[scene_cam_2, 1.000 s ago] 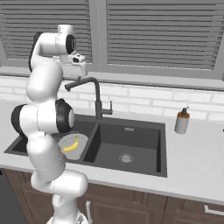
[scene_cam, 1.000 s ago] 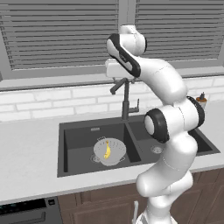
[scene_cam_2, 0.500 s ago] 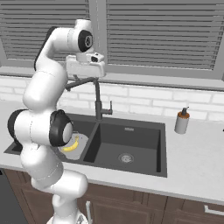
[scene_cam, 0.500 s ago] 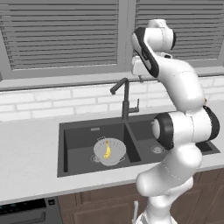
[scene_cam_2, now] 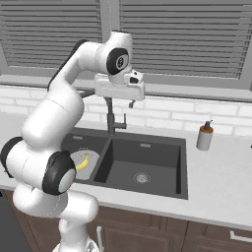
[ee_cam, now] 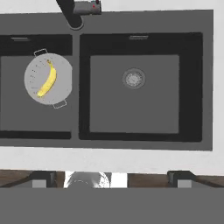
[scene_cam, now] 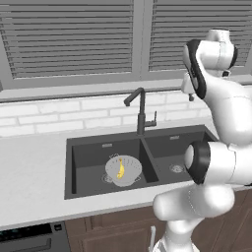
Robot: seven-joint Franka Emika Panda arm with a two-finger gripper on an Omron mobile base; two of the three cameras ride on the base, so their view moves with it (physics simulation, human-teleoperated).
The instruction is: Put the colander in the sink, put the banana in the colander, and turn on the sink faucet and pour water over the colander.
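The gripper (scene_cam_2: 131, 103) is hanging high above the sink (ee_cam: 144, 135), and its jaws are standing wide apart with nothing between them; in the hand view the two dark tips are sitting far apart at the bottom edge. Below it, the colander (scene_cam: 123, 170) is resting in the left basin with the banana (scene_cam: 120, 168) lying inside it, so the first two steps look done and the water is what remains.

The risk is lying in the reach for the faucet (scene_cam: 140, 111). Its lever (ee_cam: 87, 7) is small and is sitting close beside the thin upright, so a slightly off approach could be catching the neck instead and swinging the spout. The spout looks to be pointing toward the left basin, though whether it is reaching right over the colander cannot be told; a knock could be sending the stream onto bare basin floor. With the jaws this wide, one finger could also be clipping the neck before the other is meeting the lever. Farther off on the counter (scene_cam_2: 221, 172), the soap bottle (scene_cam_2: 204, 136) is standing well apart from the faucet and seems out of harm's way.
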